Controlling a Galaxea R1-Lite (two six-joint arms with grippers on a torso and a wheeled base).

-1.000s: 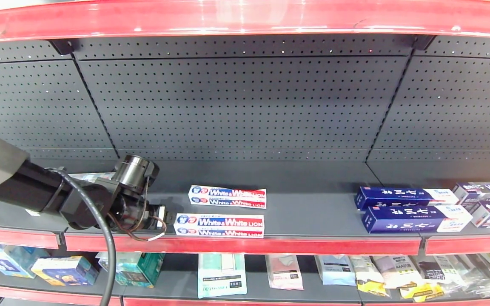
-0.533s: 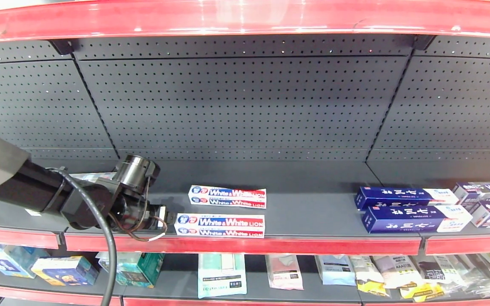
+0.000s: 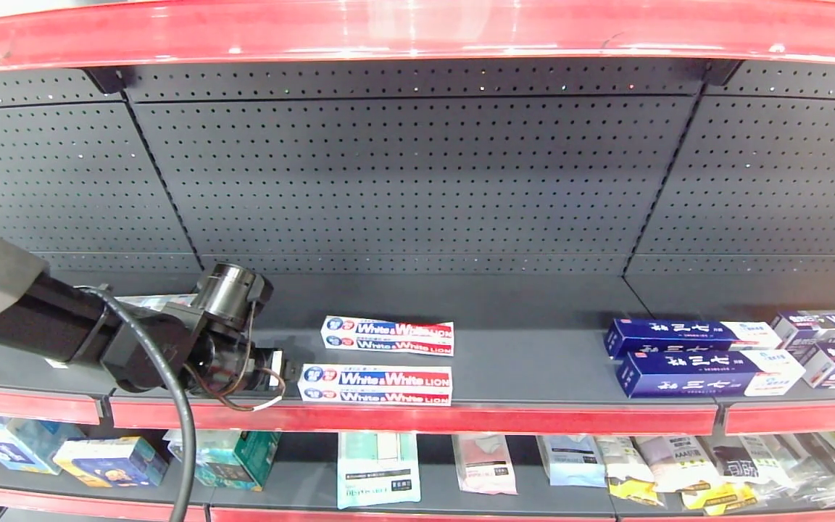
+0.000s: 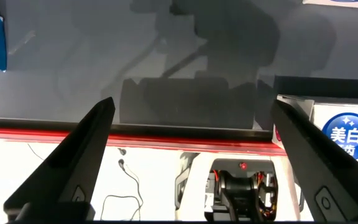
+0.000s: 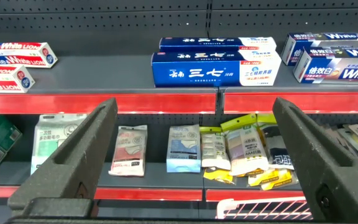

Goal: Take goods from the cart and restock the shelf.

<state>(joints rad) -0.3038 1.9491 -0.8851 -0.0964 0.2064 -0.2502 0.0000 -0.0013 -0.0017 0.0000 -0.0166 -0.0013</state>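
Front toothpaste box (image 3: 375, 385): white, lying flat and lengthwise on the shelf (image 3: 533, 355), at its red front lip (image 3: 533, 419). All places below are taken from this box.
My left gripper (image 3: 284, 371): at the box's left end, just beside it; fingers spread wide with nothing between them; whether a finger touches the box I cannot tell.
My right gripper (image 5: 194, 102): well apart from the box, out in front of the shelf and facing it; fingers spread wide, carrying nothing.
Second toothpaste box (image 3: 387, 336): same kind, directly behind the box, with a gap between.
Two blue boxes (image 3: 707, 372): well to the box's right, on the same shelf.
Pouches and packets (image 3: 377, 467): on the level beneath the box
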